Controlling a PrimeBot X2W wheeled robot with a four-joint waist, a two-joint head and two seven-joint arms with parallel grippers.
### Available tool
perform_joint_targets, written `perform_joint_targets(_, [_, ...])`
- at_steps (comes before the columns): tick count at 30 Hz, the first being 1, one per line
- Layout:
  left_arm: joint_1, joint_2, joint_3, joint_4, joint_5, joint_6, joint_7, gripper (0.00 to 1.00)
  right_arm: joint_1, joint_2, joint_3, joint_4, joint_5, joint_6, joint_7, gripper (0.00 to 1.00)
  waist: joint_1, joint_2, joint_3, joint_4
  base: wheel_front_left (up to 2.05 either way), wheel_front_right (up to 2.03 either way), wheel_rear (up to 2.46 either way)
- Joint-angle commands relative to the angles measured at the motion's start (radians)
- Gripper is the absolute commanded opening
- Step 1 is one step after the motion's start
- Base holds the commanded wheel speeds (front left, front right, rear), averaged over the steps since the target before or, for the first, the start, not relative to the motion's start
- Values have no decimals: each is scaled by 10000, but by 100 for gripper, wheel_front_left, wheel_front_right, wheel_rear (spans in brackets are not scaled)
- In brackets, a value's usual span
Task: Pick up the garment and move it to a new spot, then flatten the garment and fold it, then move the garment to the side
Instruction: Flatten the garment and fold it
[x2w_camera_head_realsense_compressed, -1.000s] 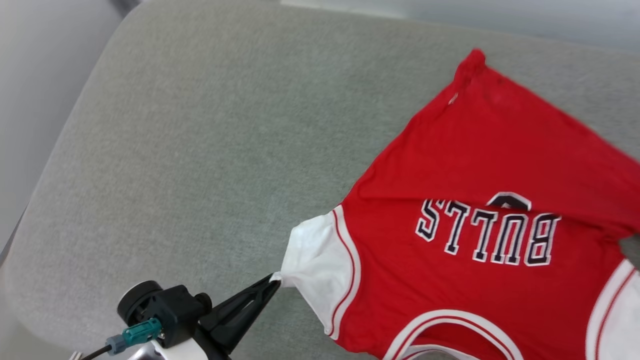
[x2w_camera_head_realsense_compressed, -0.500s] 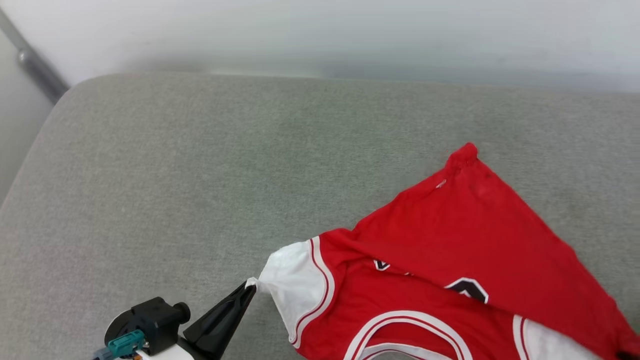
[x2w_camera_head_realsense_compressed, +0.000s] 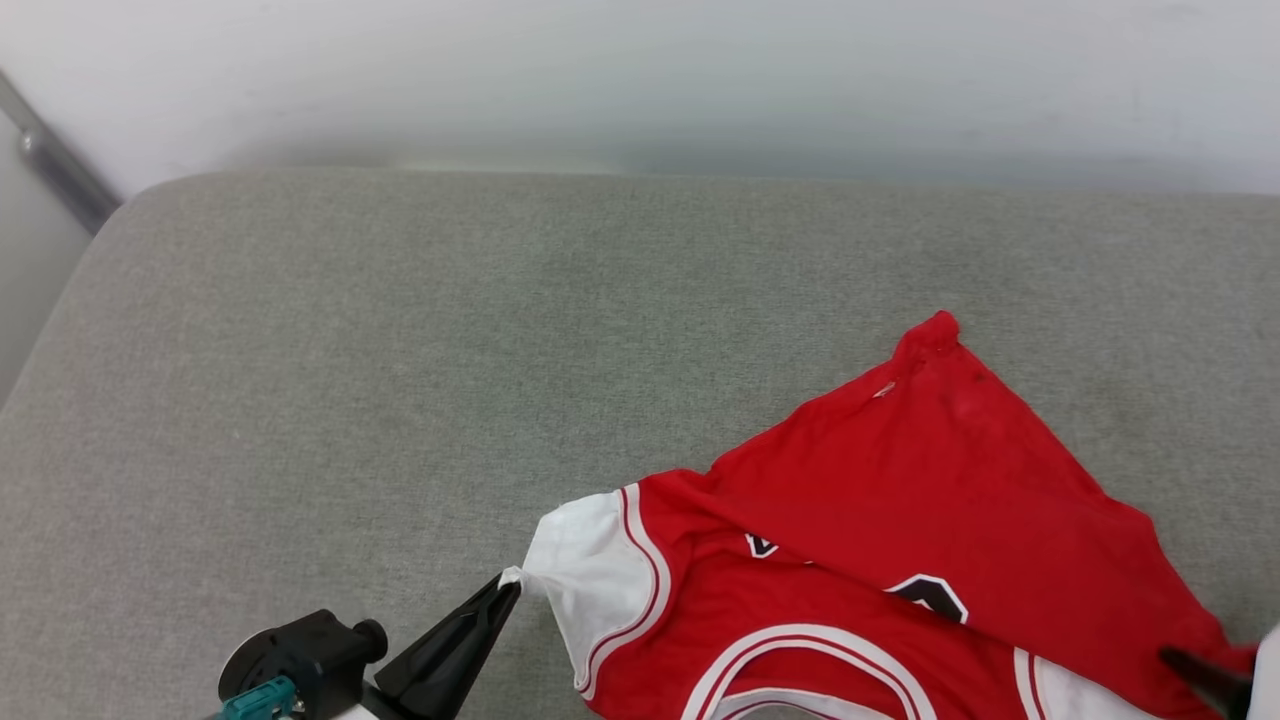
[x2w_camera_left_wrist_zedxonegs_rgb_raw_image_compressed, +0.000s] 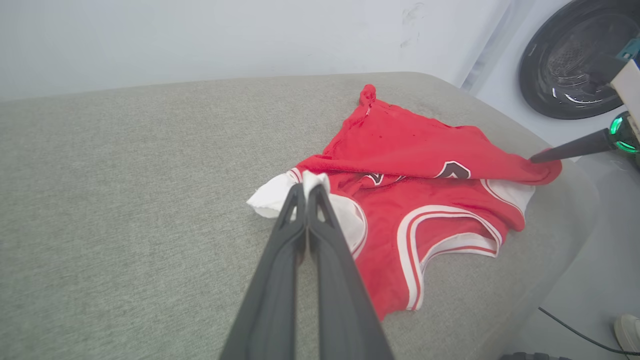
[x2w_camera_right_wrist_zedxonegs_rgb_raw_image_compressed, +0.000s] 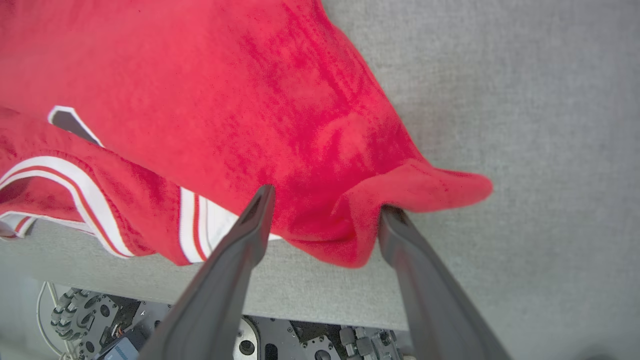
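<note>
My left gripper (x2w_camera_left_wrist_zedxonegs_rgb_raw_image_compressed: 306, 189) is clenched on the tip of the white sleeve (x2w_camera_head_realsense_compressed: 590, 570) of the garment (x2w_camera_head_realsense_compressed: 900, 480), which lies half folded over on the grey cushion (x2w_camera_head_realsense_compressed: 400, 350), near its front edge. My right gripper (x2w_camera_right_wrist_zedxonegs_rgb_raw_image_compressed: 325, 200) is released, its fingers spread at the red hem
</note>
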Motion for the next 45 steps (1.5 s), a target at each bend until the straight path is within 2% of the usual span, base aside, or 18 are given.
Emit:
perform_joint_targets(1, [21, 18, 10, -110, 145, -49, -70, 0, -430, -154, 165, -384, 256, -4, 160, 100, 2, -1, 141, 152, 0, 0, 0])
perform_joint_targets(7, [-370, -48, -82, -524, 456, -77, -12, 0, -2011, -555, 784, -1725, 339, -4, 1166, 100, 2, -1, 760, 721, 0, 0, 0])
perform_joint_targets(12, [-730, -253, -238, -709, 697, -161, 84, 0, -3413, -724, 1362, -1740, -59, -4, 1958, 100, 2, -1, 1309, 1284, 0, 0, 0])
perform_joint_targets(17, [-1226, -586, -388, -695, 870, -362, 143, 0, -5067, -1054, 1795, -715, -697, -4, 2579, 100, 2, -1, 2025, 2080, 0, 0, 0])
perform_joint_targets(24, [-1746, -1083, -648, -537, 1068, -666, 97, 0, -6529, -1567, 2132, 1160, -1569, -4, 2482, 100, 2, -1, 2716, 2977, 0, 0, 0])
perform_joint_targets(30, [-2065, -1479, -930, -285, 1199, -878, 76, 0, -6818, -1807, 2231, 2415, -2096, -4, 2287, 100, 2, -1, 3077, 3536, 0, 0, 0])
perform_joint_targets(37, [-2162, -1700, -1012, -21, 1138, -1023, 11, 0, -6127, -1946, 2409, 3552, -2425, -8, 2108, 100, 2, -1, 3190, 3860, 0, 0, 0])
perform_joint_targets(38, [-2142, -1713, -1015, 8, 1143, -1018, 22, 0, -6018, -1945, 2412, 3662, -2420, -8, 2092, 85, 2, -1, 3185, 3877, 0, 0, 0])
perform_joint_targets(39, [-2126, -1722, -1019, 42, 1150, -1032, 12, 0, -5916, -1944, 2438, 3749, -2426, -10, 2085, 43, 2, -1, 3171, 3887, 0, 0, 0])
perform_joint_targets(40, [-2106, -1731, -1018, 78, 1153, -1038, 11, 0, -5821, -1953, 2485, 3820, -2427, -8, 2073, 8, 2, -1, 3139, 3889, 0, 0, 0])
perform_joint_targets(41, [-2077, -1738, -1014, 109, 1143, -1045, 4, 0, -5745, -1951, 2524, 3867, -2409, -8, 2050, 0, 2, -1, 3094, 3878, 0, 0, 0])
perform_joint_targets(45, [-1979, -1661, -939, 152, 1165, -1064, -13, 0, -5881, -1873, 2463, 3903, -2359, -7, 1535, 0, 2, -1, 2843, 3730, 0, 0, 0])
